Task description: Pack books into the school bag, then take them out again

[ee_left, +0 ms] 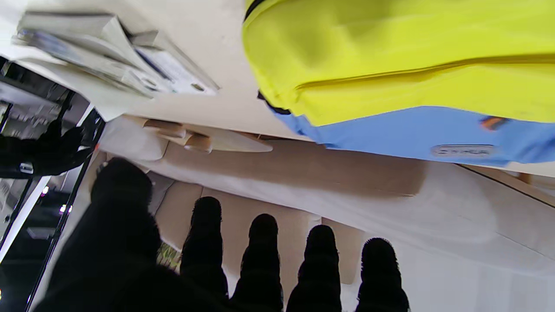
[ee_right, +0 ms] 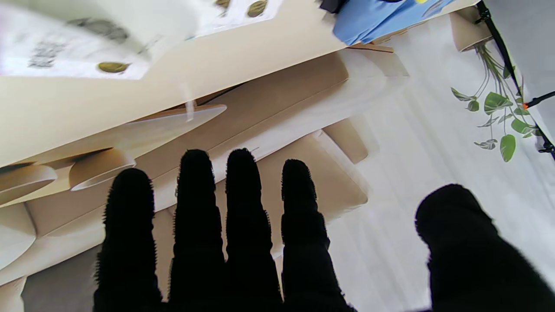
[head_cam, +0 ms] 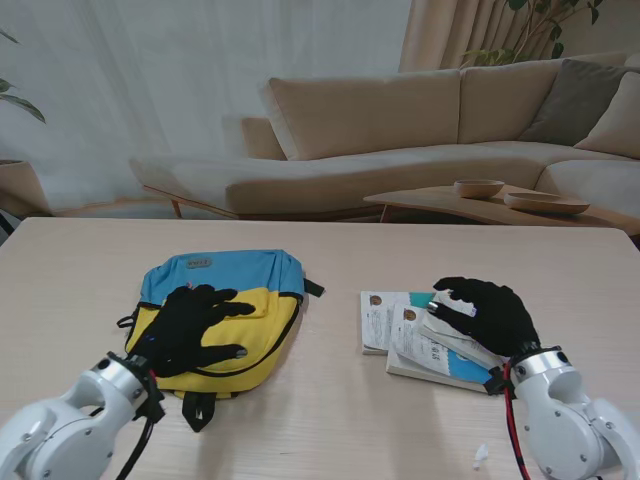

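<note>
A yellow and blue school bag [head_cam: 228, 276] lies flat on the table's left half. My left hand [head_cam: 190, 330] hovers over or rests on its yellow front, open with fingers spread. In the left wrist view the bag [ee_left: 390, 65] fills the table side, and the left hand's fingers [ee_left: 260, 260] are straight and hold nothing. A loose stack of white books [head_cam: 385, 320] lies on the right half, also visible as books [ee_left: 108, 56]. My right hand [head_cam: 490, 312] lies over the stack's right part, open. The right wrist view shows the books [ee_right: 65, 43] and straight fingers [ee_right: 243, 225].
A small white scrap [head_cam: 481, 457] lies on the table close to my right forearm. Beyond the far edge stand a beige sofa [head_cam: 400, 130] and a low wooden table with bowls [head_cam: 480, 190]. A bare strip of table [head_cam: 335, 380] runs between bag and books.
</note>
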`<state>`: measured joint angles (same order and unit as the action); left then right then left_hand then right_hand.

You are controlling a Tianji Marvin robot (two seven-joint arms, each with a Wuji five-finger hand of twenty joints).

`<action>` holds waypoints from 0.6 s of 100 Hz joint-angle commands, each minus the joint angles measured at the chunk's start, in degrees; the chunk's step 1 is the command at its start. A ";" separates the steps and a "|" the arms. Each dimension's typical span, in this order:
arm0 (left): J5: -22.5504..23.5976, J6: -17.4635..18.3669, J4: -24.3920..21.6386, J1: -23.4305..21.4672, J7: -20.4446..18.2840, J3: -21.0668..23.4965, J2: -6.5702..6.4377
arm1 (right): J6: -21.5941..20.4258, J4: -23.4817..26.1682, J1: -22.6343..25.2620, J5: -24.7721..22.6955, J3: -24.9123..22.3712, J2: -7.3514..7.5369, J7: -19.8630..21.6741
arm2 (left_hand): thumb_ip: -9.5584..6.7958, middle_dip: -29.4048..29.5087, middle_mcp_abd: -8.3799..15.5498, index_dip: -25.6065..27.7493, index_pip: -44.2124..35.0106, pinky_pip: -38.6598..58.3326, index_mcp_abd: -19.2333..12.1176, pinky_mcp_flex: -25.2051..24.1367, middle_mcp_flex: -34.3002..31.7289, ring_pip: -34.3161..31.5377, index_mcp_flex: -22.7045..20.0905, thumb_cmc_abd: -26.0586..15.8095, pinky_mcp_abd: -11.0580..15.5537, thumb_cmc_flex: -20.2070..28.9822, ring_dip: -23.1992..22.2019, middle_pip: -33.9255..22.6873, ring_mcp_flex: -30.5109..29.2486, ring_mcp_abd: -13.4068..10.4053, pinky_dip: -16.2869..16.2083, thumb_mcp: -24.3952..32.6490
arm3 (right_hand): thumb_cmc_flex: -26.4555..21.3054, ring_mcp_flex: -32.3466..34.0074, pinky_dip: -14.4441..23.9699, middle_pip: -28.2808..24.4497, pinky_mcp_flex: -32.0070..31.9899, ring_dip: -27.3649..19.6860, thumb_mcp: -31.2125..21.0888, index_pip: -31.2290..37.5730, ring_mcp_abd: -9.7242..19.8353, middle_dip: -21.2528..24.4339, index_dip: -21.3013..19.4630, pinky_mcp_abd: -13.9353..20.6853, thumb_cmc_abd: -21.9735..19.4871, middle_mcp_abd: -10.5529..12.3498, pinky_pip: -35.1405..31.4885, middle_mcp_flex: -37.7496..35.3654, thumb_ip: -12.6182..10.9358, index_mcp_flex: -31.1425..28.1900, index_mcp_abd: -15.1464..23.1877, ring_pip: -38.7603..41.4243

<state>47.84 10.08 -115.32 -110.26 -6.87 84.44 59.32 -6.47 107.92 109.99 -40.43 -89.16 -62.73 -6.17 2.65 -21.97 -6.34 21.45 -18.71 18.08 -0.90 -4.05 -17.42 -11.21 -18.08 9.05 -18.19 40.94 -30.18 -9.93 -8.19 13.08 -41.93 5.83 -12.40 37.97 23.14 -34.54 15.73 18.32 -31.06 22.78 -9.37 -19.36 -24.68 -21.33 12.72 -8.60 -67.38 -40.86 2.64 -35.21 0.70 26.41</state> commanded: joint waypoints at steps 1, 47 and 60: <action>-2.14 -1.79 1.35 2.47 -0.98 -2.16 1.72 | 0.30 1.48 0.58 -0.66 2.34 -1.17 0.14 | -2.25 1.15 -1.05 -1.17 0.82 0.17 1.35 -1.55 0.21 1.28 1.25 -1.87 -0.99 1.29 1.02 0.36 1.35 0.80 1.42 -0.75 | -2.52 -4.64 -1.69 0.78 -2.99 -1.03 0.08 -0.58 1.89 0.56 0.78 1.82 0.18 1.97 2.47 4.33 -2.06 3.89 1.66 -2.34; -15.12 -12.84 11.51 11.44 9.03 -17.33 4.57 | 1.13 -1.97 1.54 2.48 12.14 -1.32 -1.75 | -1.94 4.65 2.37 -5.02 -1.76 -15.93 -0.46 -0.48 8.60 9.47 7.16 -0.79 3.01 -0.53 10.07 3.04 6.95 -3.21 17.90 4.64 | -11.59 -29.84 -15.50 8.97 -21.47 -7.73 -1.43 0.47 13.56 5.55 4.67 12.46 2.83 13.66 21.98 29.97 -9.77 25.13 14.30 -14.42; -15.27 -14.62 12.40 11.88 8.09 -18.26 4.43 | 0.17 -4.15 0.53 3.84 13.16 -1.01 0.11 | -1.90 4.77 2.72 -5.21 -1.90 -16.04 -0.61 -0.41 9.01 9.93 7.80 -0.83 3.51 -0.82 11.57 4.07 6.86 -4.07 19.40 4.86 | -7.71 -30.63 -17.98 11.95 -21.49 -9.03 -0.83 -0.37 14.55 6.71 5.41 13.61 2.34 14.20 25.16 29.85 -8.36 27.25 14.37 -16.58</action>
<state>32.98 -3.53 -103.08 -98.07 1.96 66.72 63.61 -6.14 105.54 110.54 -35.45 -76.77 -63.57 -6.35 2.61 -18.46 -5.69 17.32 -20.15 4.70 -0.06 -4.34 -10.73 -2.79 -12.64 9.04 -16.88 41.53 -20.24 -7.76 -3.03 11.53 -24.28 8.58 -23.10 10.17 7.29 -24.62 -4.52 10.72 -32.18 23.35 2.37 -13.83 -20.36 -10.74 15.66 2.45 -45.37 -12.41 -4.95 -11.32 12.62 11.74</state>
